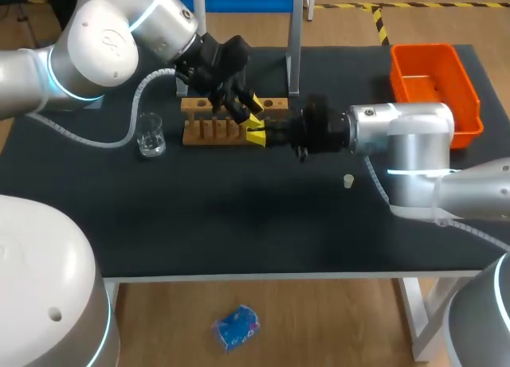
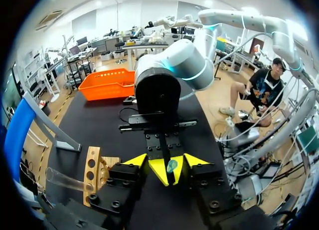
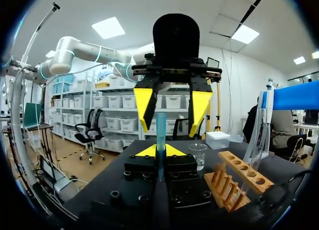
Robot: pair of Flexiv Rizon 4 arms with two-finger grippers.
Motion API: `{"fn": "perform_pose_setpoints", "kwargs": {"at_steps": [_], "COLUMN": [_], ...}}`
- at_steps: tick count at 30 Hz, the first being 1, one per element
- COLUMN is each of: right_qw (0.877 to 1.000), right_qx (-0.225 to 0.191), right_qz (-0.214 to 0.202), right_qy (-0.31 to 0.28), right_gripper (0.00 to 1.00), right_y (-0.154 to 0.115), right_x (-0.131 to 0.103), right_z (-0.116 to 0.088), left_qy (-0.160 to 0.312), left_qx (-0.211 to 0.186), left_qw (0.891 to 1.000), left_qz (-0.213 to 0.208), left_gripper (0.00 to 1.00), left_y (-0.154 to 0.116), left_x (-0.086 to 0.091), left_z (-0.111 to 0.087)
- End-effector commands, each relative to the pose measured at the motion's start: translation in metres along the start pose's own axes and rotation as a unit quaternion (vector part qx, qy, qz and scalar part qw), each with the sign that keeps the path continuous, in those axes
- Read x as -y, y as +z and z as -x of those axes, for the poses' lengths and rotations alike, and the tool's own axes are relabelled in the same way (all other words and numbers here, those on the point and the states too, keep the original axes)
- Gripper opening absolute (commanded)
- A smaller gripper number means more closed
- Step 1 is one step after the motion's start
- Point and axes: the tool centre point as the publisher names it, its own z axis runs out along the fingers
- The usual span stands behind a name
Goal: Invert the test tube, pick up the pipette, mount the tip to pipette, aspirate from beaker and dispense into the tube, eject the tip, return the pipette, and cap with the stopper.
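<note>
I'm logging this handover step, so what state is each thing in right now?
Right gripper: shut on pipette.
Left gripper: open, either side of pipette's top.
Pipette: upright, held.
Test tube: standing in rack, no stopper.
Stopper: loose on table.
Beaker: upright.

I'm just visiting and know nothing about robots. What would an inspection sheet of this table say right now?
Surface: black table, flat, no spills seen.
Job's things: clear test tube upright in the wooden rack; beaker beside the rack; white stopper alone on the table; teal tool, likely the pipette, held.
Clutter: orange bin at a far corner.
Grippers: right gripper shut on the pipette; left gripper open around its other end.
Cables: grey hose loops over the table near the beaker.
Surroundings: nobody reaches over the table.
</note>
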Motion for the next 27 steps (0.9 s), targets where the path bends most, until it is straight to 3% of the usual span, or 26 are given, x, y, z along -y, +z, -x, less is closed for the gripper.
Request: {"fn": "perform_pose_setpoints", "kwargs": {"at_steps": [1,8,27], "right_qw": [1.0,1.0,1.0], "right_qx": [0.009,0.026,0.026], "right_qz": [-0.005,-0.015,-0.015], "right_qy": [-0.003,-0.008,-0.008], "right_gripper": [0.0,0.0,0.0], "right_y": [-0.014,-0.04,-0.04], "right_x": [-0.005,-0.009,-0.009], "right_z": [-0.003,-0.003,-0.003], "left_qy": [-0.001,-0.001,-0.001], "left_qx": [-0.001,-0.001,-0.001], "left_qw": [1.0,1.0,1.0], "left_qz": [0.002,0.002,0.002], "left_gripper": [1.0,1.0,1.0], "left_y": [-0.001,-0.001,-0.001], "left_x": [0.0,0.0,0.0], "left_z": [0.0,0.0,0.0]}}
